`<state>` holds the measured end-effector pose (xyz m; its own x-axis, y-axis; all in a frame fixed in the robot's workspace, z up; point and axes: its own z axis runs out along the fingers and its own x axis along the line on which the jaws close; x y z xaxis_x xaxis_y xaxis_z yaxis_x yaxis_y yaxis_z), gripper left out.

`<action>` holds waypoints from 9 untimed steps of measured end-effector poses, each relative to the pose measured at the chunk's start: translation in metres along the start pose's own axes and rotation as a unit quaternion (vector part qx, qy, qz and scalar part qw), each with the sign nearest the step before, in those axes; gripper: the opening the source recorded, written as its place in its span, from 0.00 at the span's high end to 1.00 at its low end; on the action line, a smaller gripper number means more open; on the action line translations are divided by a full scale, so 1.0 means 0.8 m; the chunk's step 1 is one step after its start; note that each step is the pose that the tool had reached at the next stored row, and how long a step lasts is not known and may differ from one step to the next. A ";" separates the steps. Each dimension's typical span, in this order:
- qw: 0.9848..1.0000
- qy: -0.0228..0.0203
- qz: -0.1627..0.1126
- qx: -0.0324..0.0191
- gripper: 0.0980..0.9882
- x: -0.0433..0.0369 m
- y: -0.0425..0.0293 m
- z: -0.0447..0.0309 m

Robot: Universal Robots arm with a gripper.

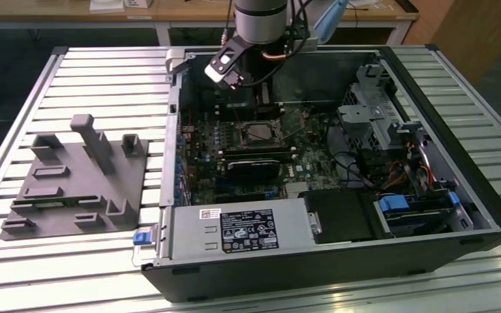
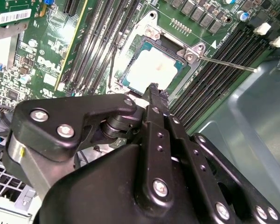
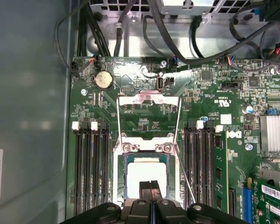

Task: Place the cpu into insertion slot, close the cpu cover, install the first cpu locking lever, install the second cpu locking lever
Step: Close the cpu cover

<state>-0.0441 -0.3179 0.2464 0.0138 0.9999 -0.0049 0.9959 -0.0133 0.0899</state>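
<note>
Pincer [image 3: 150, 186]: fingers narrow, tips pressed together w/ nothing seen between them. It hangs just over one edge of the cpu; can't tell if touching.
Cpu [image 3: 147, 173]: pale square lying flat inside the insertion slot [image 3: 125, 177]. Looks seated, so step 1 appears done.
Cpu cover [image 3: 149, 98]: silver frame swung open and clear of the slot, w/ green board visible thru its window. Not yet closed.
Locking lever [image 3: 184, 175]: thin wire slanting free just beside the slot, looks unlatched. 2nd lever: can't make out for sure.
Memory slots [image 3: 91, 172]: long black banks flanking the slot on both sides.
Motherboard [image 3: 210, 93]: green, lies flat in the open pc case [image 1: 320, 274] on the slatted table [image 1: 102, 72].
Exterior view: arm hangs in from 12 o'clock, and the slot is near the case centre. Power supply [image 1: 237, 228] sits at 6 o'clock of the slot; grey fixture [image 1: 72, 179] is at 9 o'clock of the case, close beside it.
Progress: judged 1 of 4 steps done. Cover + both levers are left.
</note>
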 end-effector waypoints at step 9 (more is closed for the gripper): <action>1.000 0.000 0.000 0.000 0.99 0.000 0.0016 -0.0009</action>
<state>-0.0429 -0.3179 0.2473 0.0137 0.9999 -0.0048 0.9959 -0.0132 0.0900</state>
